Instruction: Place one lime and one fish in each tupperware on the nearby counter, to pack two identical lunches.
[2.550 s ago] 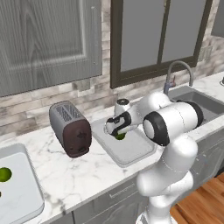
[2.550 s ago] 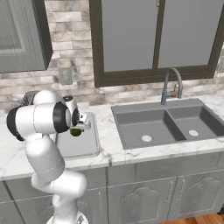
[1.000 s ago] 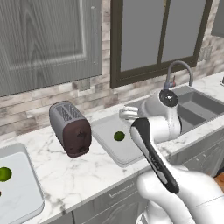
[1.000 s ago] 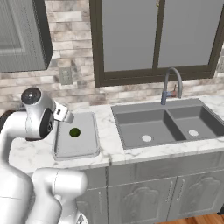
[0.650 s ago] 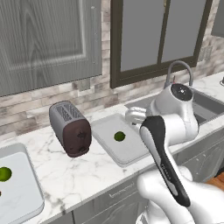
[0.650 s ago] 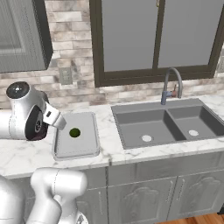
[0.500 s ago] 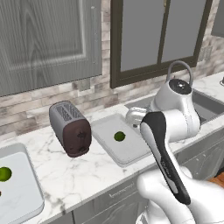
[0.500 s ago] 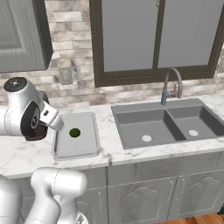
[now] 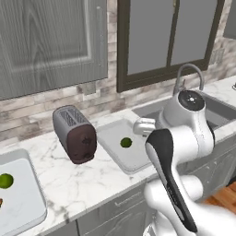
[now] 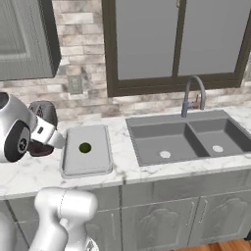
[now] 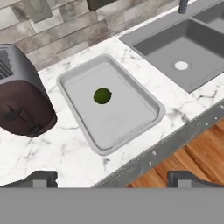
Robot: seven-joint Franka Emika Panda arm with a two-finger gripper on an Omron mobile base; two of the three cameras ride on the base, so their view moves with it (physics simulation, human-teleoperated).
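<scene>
A lime [image 9: 126, 142] [image 10: 85, 147] [image 11: 102, 95] lies in a grey tupperware [image 9: 114, 132] [image 10: 86, 165] [image 11: 127, 127] on the marble table [image 9: 87, 177] [image 10: 122, 166] [image 11: 52, 153], a little toward the tray's far half and apart from every rim. This tray sits between a dark toaster [image 9: 74, 133] [image 10: 43, 113] [image 11: 19, 103] on its left and the steel sink [image 9: 216, 108] [image 10: 186, 139] [image 11: 183, 39] on its right, close to both but touching neither. The end effector [image 11: 111, 177] hangs above the table's near edge, its two dark tips standing wide apart with nothing between them (open, and holding nothing); the tray and lime lie below and beyond it. The white arm rises in front of the sink in the left base view, part of it covering the tray's right corner. At the far left of that view a second tupperware [image 9: 25, 207] sits near the table's front edge, well apart from the first, with another lime [image 9: 5, 180] in it near the picture's left edge. A small brownish shape at the very edge of the picture, just nearer than that lime, is cut off too much to identify. A curved faucet [image 9: 186, 78] [image 10: 192, 95] stands behind the sink.
</scene>
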